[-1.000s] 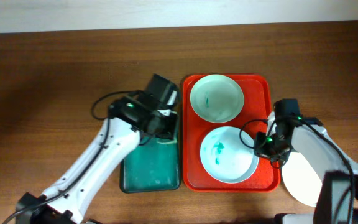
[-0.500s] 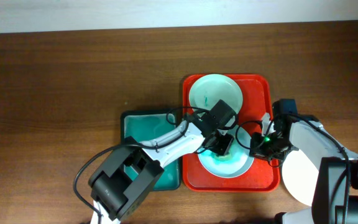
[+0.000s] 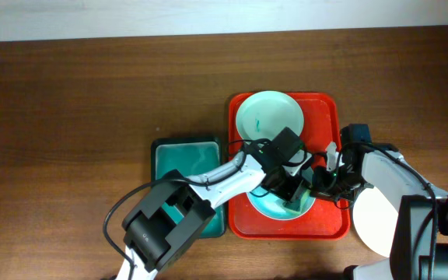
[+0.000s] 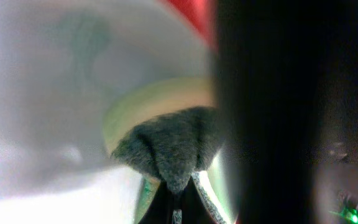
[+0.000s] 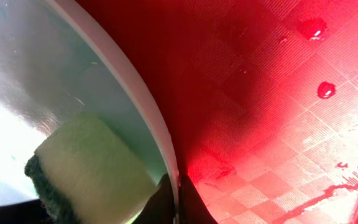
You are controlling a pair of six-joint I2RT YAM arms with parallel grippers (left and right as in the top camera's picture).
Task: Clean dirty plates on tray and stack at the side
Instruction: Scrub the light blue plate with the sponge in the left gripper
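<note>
The red tray (image 3: pixel 325 117) holds two plates. The far plate (image 3: pixel 269 120) has a teal smear. My left gripper (image 3: pixel 292 193) is shut on a sponge (image 4: pixel 166 140) and presses it onto the near plate (image 3: pixel 273 208). The sponge, yellow with a dark scouring side, also shows in the right wrist view (image 5: pixel 92 168). My right gripper (image 5: pixel 176 202) is shut on the near plate's right rim (image 5: pixel 157 140) and shows in the overhead view (image 3: pixel 323 185). A third plate (image 3: pixel 376 222) lies on the table right of the tray.
A dark green tray (image 3: pixel 185 163) stands left of the red tray, partly under the left arm. Water drops lie on the red tray floor (image 5: pixel 278 93). Cables loop over both arms above the tray.
The left arm swung from the green tray to the near plate with the sponge, then slid it right and toward the front across the plate. The right gripper closed on the rim.
</note>
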